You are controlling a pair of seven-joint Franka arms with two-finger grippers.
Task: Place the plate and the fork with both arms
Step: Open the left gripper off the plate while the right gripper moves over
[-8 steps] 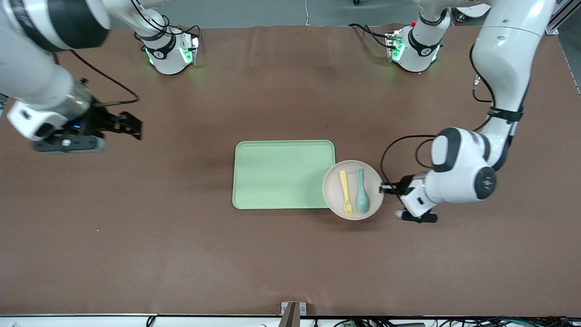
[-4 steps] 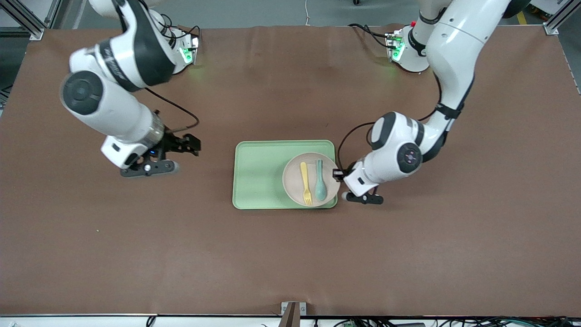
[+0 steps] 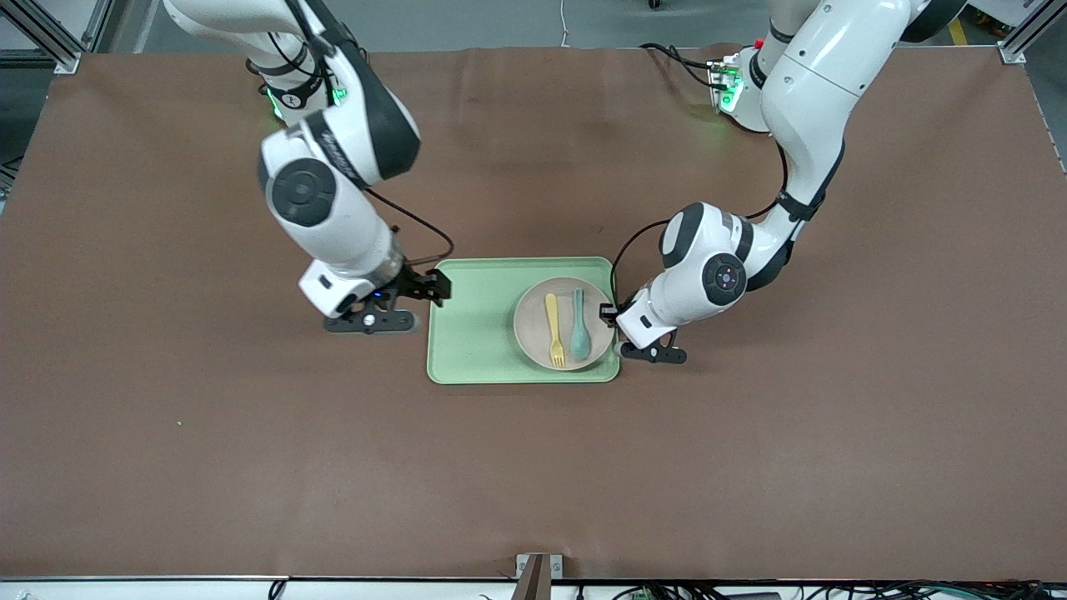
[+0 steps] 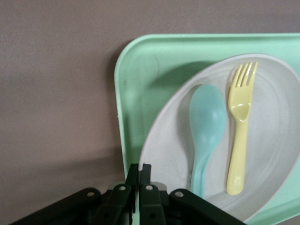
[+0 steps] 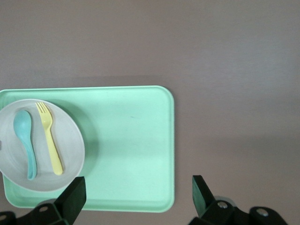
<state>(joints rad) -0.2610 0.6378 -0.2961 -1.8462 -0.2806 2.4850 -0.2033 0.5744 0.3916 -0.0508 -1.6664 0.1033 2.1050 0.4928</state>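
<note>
The beige plate [image 3: 533, 310] is in the pale green tray [image 3: 475, 333], at the tray's end toward the left arm. On the plate lie the yellow fork [image 3: 553, 328] and a teal spoon [image 3: 579, 325], side by side. My left gripper [image 3: 608, 315] is shut on the plate's rim; the left wrist view shows its tips [image 4: 139, 171] pinching the plate [image 4: 168, 150] next to the spoon [image 4: 206, 119] and fork [image 4: 240, 136]. My right gripper [image 3: 435, 285] hangs open over the tray's edge toward the right arm, its jaws [image 5: 138, 187] wide above the tray [image 5: 131, 140], holding nothing.
Brown table surface [image 3: 250, 467] surrounds the tray on all sides. A small metal bracket [image 3: 538, 567] sits at the table edge nearest the front camera. The half of the tray toward the right arm [image 5: 140, 117] is bare.
The left arm has carried the plate, with fork and spoon on it, from the table beside the tray onto the tray. The right arm has swung in from its end of the table to the tray's edge.
</note>
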